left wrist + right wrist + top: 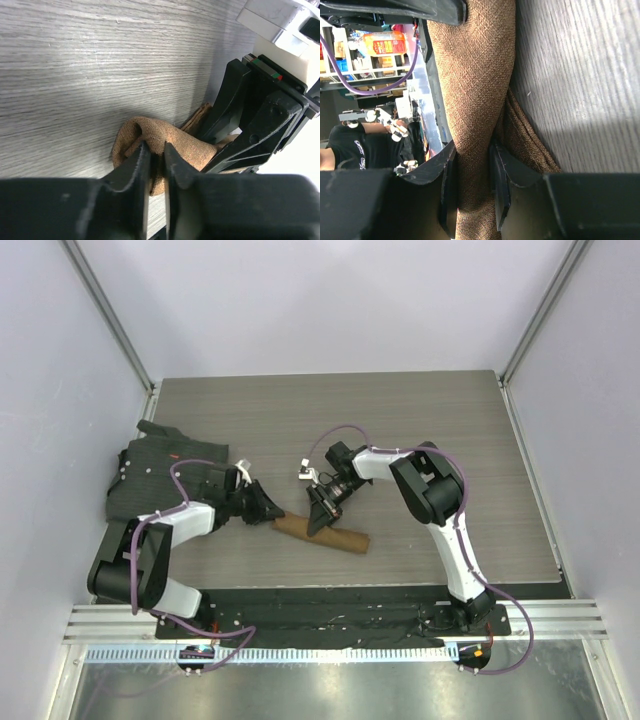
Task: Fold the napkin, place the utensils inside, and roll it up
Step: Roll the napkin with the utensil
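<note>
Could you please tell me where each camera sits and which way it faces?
Top external: above and behind the arms, looking down on the table; both arms show, meeting at the rolled napkin.
Left wrist: on the left arm, looking along the left tool, which pinches the napkin's end.
Right wrist: on the right arm, looking along the right tool, which straddles the roll.
Shared: both wrist views show the napkin and the other arm's tool.

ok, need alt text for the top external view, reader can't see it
A tan-brown napkin, rolled into a tube, lies near the front of a wood-grain table, the left gripper at its left end and the right gripper on its middle. A crumpled dark mat lies at the table's left edge.
</note>
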Available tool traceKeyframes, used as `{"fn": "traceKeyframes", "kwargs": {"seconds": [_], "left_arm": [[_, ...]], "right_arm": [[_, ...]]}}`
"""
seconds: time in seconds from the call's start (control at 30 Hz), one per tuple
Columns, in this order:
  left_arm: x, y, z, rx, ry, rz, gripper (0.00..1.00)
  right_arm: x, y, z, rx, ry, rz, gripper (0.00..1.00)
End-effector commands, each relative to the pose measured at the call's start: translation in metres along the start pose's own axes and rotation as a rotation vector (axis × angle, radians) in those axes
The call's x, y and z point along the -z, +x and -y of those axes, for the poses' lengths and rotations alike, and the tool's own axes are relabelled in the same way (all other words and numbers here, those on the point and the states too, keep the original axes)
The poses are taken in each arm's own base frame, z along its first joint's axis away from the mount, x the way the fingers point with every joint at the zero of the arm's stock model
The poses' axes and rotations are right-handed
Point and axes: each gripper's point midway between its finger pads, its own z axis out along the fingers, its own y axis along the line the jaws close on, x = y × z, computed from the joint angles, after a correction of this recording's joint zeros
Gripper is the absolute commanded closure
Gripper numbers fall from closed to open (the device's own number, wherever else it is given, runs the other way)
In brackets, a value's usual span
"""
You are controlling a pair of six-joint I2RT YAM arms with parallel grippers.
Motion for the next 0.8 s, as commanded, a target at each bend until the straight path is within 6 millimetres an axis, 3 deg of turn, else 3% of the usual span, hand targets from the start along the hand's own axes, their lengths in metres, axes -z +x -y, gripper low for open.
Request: {"fn": "traceKeyframes", "kwargs": {"seconds": [0.0, 0.2, 0.33, 0.6, 0.67, 0.7, 0.77], "left_arm": [[-0.001, 0.000, 0.004, -0.006, 0.019, -0.002, 0.86], [-0.001, 0.000, 0.003, -0.010, 0.005, -0.011, 0.99], [-0.002, 0.001, 0.001, -0.011, -0.005, -0.025, 1.00], [-0.007, 0.006, -0.012, -0.003, -0.068, -0.076, 1.00], [-0.008, 0.003, -0.013, -0.001, -0.082, -0.071, 1.00], [-0.009, 0.005, -0.016, 0.007, -0.095, -0.081, 1.00], [-0.011, 0.003, -0.016, 0.012, -0.104, -0.086, 1.00]], "right_arm": [[0.003, -0.001, 0.023, 0.005, 0.099, -0.003, 0.67], [0.009, -0.006, 0.026, 0.012, 0.152, 0.007, 0.66], [0.021, -0.020, 0.019, 0.061, 0.239, 0.035, 0.56], [0.064, -0.059, -0.004, 0.240, 0.515, 0.176, 0.36], [0.067, -0.056, -0.005, 0.279, 0.570, 0.199, 0.32], [0.069, -0.065, -0.021, 0.359, 0.591, 0.241, 0.32], [0.074, -0.058, -0.012, 0.410, 0.714, 0.250, 0.29]]}}
